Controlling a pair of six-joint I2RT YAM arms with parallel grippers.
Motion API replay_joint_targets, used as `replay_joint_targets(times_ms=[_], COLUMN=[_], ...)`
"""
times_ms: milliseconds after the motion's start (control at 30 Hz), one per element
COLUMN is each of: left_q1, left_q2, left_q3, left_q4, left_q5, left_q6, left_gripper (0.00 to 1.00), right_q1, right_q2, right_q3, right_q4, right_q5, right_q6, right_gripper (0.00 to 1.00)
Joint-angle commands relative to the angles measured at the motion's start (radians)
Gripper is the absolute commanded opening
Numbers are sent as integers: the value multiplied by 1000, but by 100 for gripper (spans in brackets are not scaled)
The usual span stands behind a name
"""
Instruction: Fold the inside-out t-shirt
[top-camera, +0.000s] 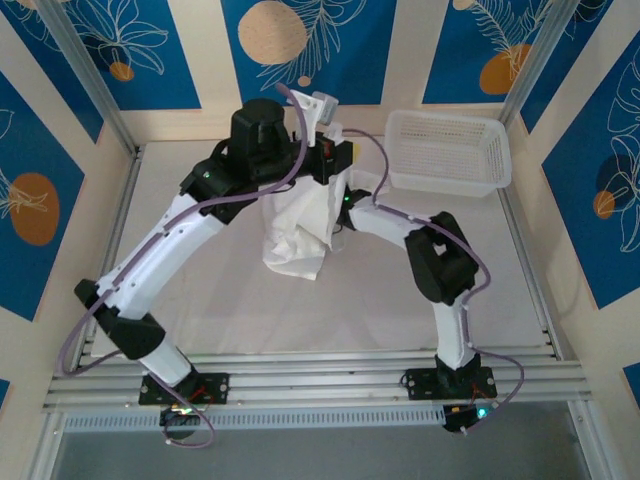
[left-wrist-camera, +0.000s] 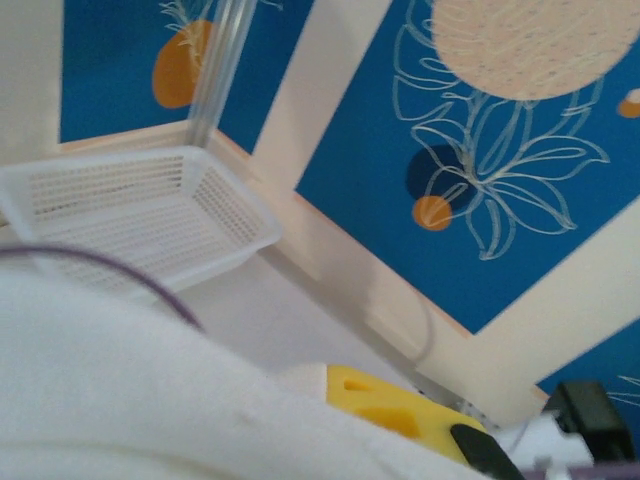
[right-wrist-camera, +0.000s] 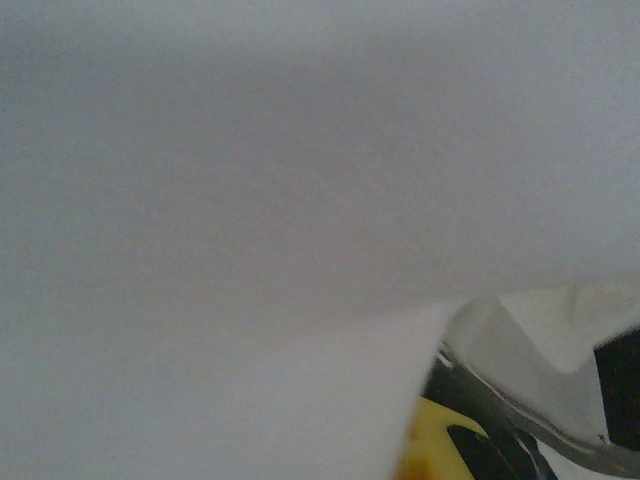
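Observation:
The inside-out t-shirt (top-camera: 298, 232) is a bunched white cloth hanging in the air over the middle of the table, its lower end near the surface. My left gripper (top-camera: 326, 158) is shut on its top, above the table's far part. My right gripper (top-camera: 343, 203) reaches from the right behind or inside the shirt lower down. In the left wrist view the white cloth (left-wrist-camera: 120, 390) drapes over a yellow finger pad (left-wrist-camera: 392, 403). In the right wrist view the cloth (right-wrist-camera: 250, 220) covers nearly everything, with a yellow finger pad (right-wrist-camera: 432, 450) at the bottom. The tag and the yellowish patch are hidden.
A white plastic mesh basket (top-camera: 450, 150) stands at the table's far right corner, also seen as the basket (left-wrist-camera: 130, 210) from the left wrist. The white table (top-camera: 200, 300) is bordered by metal rails and blue patterned walls.

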Motion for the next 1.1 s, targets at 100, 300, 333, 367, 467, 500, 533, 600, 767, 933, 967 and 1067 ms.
replay_joint_targets(times_ms=[100,300,333,367,467,500,533,600,767,933,967,1067], left_q1=[-7,-14,-18,-26,-48,-56,-63,-78,-128,-167,-170,-184], left_q2=[145,343,369,394,409,403,397,388,382,370,367,357], left_q3=[289,605,649,700,751,751,750,748,750,750,750,750], left_q4=[-74,-89,-88,-88,-94,-103,-114,-127,-73,-132,-144,-159], left_q5=[-117,82,102,113,115,110,104,103,109,87,83,84], left_q6=[80,-25,-42,-53,-51,-39,-28,-6,4,71,77,93], left_gripper=[0,0,0,0,0,0,0,0,0,0,0,0], right_q1=[61,57,55,54,61,65,66,74,114,177,190,219], right_q2=[55,149,181,220,302,313,315,318,396,545,582,708], right_q3=[-40,73,117,171,279,300,310,338,506,769,821,1026], right_q4=[-84,-134,-167,-212,-307,-329,-336,-359,-494,-760,-810,-979], right_q5=[30,29,13,-7,-33,-39,-38,-28,6,148,181,248], right_q6=[-17,2,7,6,5,2,-1,-13,-58,-150,-165,-214], right_gripper=[0,2,3,5,15,18,20,31,70,91,92,91])
